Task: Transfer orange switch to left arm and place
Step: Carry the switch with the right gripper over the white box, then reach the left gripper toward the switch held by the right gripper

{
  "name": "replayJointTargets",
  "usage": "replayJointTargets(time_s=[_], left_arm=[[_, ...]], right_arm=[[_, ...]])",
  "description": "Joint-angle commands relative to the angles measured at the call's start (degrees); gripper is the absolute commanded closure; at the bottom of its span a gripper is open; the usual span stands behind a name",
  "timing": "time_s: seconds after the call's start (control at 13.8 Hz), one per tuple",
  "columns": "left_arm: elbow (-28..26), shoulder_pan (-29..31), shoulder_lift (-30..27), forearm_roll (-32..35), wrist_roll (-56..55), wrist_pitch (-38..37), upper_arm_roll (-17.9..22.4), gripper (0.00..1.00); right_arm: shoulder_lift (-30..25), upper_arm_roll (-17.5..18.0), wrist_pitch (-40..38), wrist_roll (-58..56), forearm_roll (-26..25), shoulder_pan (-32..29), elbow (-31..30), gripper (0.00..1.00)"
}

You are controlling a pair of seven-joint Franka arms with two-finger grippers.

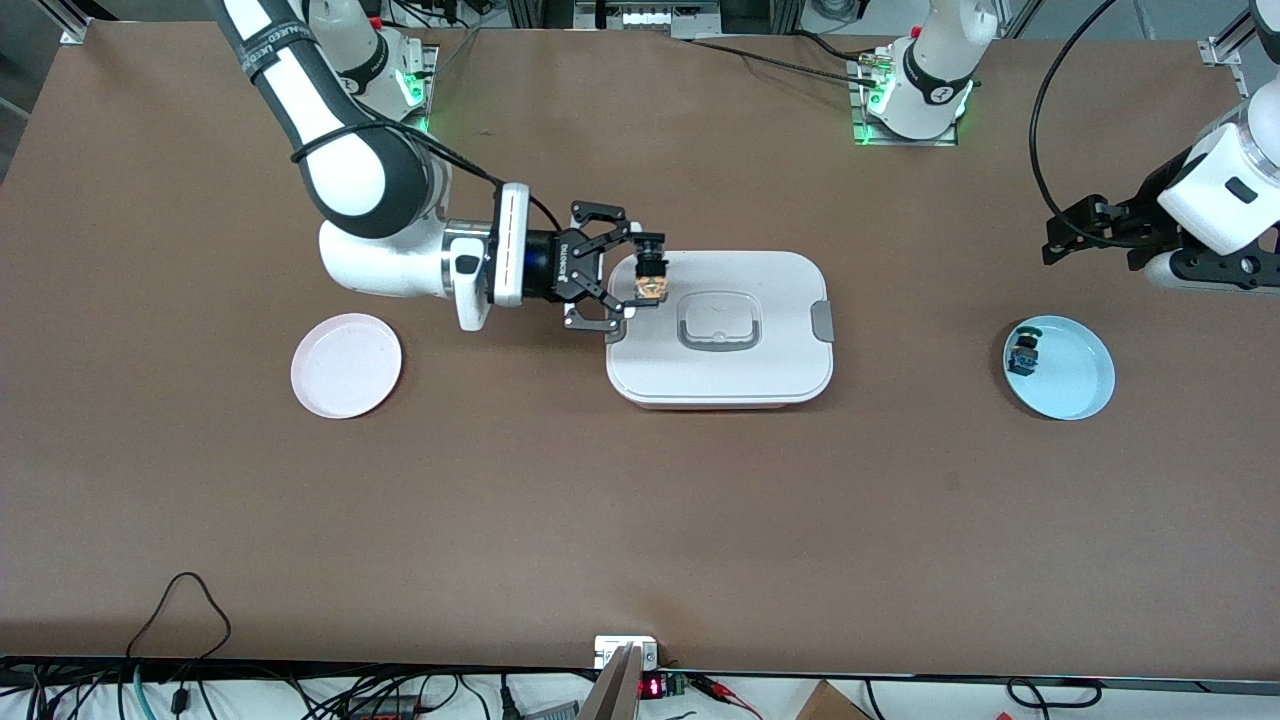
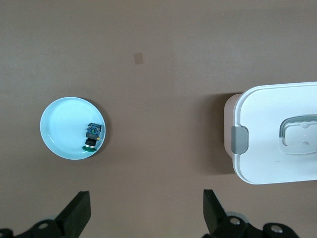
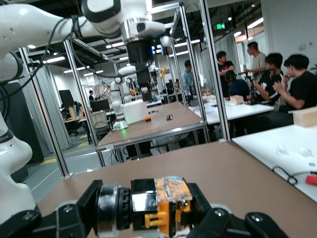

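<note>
Two plates flank box [image 1: 720, 328]; right gripper [image 1: 632, 278] holds orange switch [image 1: 651, 276] over box; left gripper [image 2: 146, 210] wide, waiting.

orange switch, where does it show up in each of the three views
Front view: the orange switch is held in the right gripper, over the box at the edge toward the right arm's end of the table.
Left wrist view: not in it; only the box and the blue plate show.
Right wrist view: low in the middle, clamped between the fingers.
Shared landmark: the box, in the front and left wrist views.
</note>
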Motion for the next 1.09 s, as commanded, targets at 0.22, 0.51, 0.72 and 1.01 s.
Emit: replayJointTargets(time_s=[0.22,0.51,0.72,1.01], left_arm=[[2.1,0.7,2.0,-9.8,0.9,-6.7,0.3,0.00],[1.9,1.5,2.9,-13.2,0.9,-8.7,0.3,0.00],[2.1,1.5,5.1,-18.2,0.9,-9.2,0.3,0.00],[1.4,1.8,7.1,-27.3,1.0,-10.2,0.3,0.00]], right_arm=[[2.9,-0.3,3.2,-6.5,4.7,4.2,4.8,1.00],[4.2,-0.3,7.7,-6.6,5.5,6.6,7.9,1.00],[7.1,-0.3,8.1,-7.1,5.7,7.6,11.0,1.00],[7.8,-0.3,10.3,-7.2,5.7,8.9,12.0,1.00]])
